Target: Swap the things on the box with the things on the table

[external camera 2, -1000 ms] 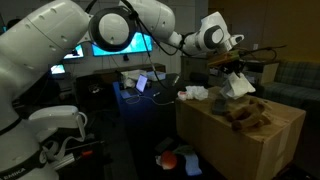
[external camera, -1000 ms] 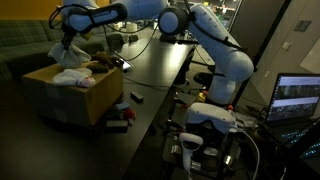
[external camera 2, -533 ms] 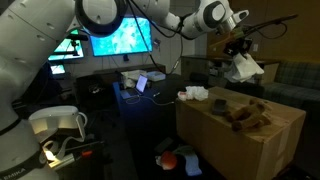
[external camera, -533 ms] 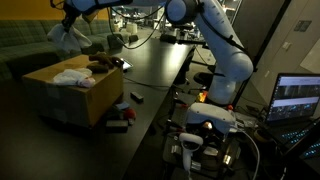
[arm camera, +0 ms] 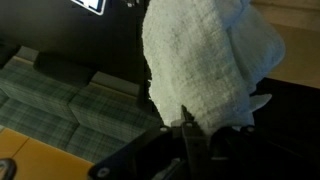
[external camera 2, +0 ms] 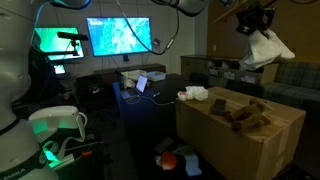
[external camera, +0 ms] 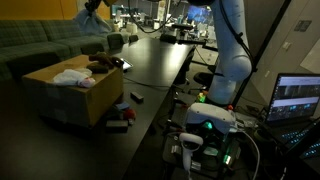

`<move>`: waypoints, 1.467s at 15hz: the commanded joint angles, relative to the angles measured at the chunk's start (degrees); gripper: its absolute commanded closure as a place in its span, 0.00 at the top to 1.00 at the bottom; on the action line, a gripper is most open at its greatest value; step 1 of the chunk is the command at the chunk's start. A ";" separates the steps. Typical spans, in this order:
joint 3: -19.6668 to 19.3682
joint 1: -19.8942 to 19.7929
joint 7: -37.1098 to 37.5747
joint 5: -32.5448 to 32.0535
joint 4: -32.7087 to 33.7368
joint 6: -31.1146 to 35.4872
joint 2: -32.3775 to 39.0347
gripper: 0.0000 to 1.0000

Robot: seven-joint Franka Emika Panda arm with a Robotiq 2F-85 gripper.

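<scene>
My gripper (external camera 2: 252,20) is shut on a white towel (external camera 2: 266,48) and holds it high above the cardboard box (external camera 2: 245,145). In the wrist view the towel (arm camera: 205,60) hangs from the jaws (arm camera: 195,125) and fills the middle of the picture. In an exterior view the towel (external camera: 93,18) is at the top left, above the box (external camera: 75,98). A second white cloth (external camera: 72,76) and a brown plush toy (external camera: 102,65) lie on the box top. The plush toy (external camera 2: 245,113) and a white cloth (external camera 2: 194,93) also show in an exterior view.
A long black table (external camera: 150,65) runs beside the box, with small items near its edge. A green sofa (external camera: 30,45) stands behind the box. Monitors (external camera 2: 120,38) glow at the back. Red and dark clutter (external camera 2: 172,160) lies on the table by the box.
My gripper has risen from the box top with the white towel, lifting it well clear of the box and toward the top of both exterior views.
</scene>
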 commanded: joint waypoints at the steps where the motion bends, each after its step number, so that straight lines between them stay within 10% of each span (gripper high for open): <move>1: -3.81 -0.60 5.90 -2.75 -14.13 1.63 -11.06 0.02; 11: -9.31 -7.22 13.32 -7.67 -39.94 6.98 -19.00 0.02; 22: -12.66 -9.68 19.23 -5.41 -44.91 16.08 -3.17 0.02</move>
